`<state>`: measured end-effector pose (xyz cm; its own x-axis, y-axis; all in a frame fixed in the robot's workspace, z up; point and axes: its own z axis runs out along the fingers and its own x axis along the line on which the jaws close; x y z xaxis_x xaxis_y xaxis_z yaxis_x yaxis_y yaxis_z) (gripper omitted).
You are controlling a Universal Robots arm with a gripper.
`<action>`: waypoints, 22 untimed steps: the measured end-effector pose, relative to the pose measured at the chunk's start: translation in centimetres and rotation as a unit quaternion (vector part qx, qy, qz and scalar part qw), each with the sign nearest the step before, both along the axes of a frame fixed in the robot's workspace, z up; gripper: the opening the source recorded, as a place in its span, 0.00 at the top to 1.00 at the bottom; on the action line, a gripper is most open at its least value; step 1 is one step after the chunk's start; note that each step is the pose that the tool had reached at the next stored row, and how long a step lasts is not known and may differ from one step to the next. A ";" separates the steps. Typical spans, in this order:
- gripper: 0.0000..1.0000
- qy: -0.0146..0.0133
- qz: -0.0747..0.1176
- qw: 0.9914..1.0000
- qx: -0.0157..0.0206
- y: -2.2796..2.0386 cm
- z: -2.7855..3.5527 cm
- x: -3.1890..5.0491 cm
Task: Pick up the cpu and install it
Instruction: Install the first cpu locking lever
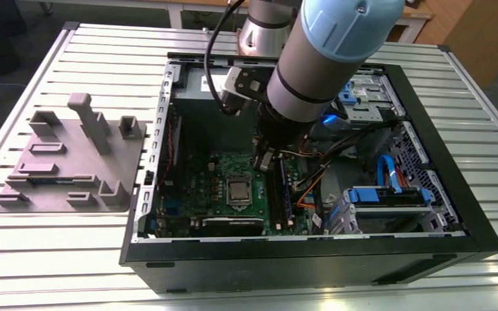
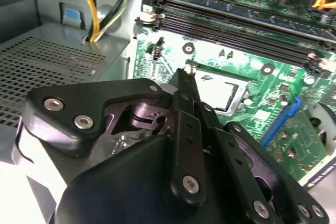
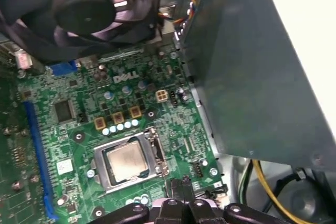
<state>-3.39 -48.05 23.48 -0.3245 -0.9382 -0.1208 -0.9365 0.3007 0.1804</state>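
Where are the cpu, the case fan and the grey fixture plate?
cpu (image 3: pixel 125 162): first wrist view, middle of its metal top.
case fan (image 3: pixel 85 12): first wrist view, on the hub.
grey fixture plate (image 1: pixel 67 167): exterior view, flat part of the base.

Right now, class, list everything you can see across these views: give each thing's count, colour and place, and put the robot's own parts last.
cpu: one, silver-grey, seated in the motherboard's socket.
motherboard: one, green, flat inside the case.
RAM slots: several, black, beside the socket.
fan: one, black, at the board's edge.
computer case: one, black, open on the table.
fixture tray: one, grey, at the exterior view's left of the case.
slatted table: one, white-grey, under everything.
arm: one, grey and light blue, reaching into the case.
gripper: one, black, above the board near the cpu.
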 end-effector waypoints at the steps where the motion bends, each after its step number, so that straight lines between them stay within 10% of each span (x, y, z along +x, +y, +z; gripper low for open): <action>1: 0.90 0.000 0.001 1.000 0.000 -0.12 -0.05 0.00; 22: 0.90 0.000 0.025 1.000 0.000 -0.31 -0.16 0.00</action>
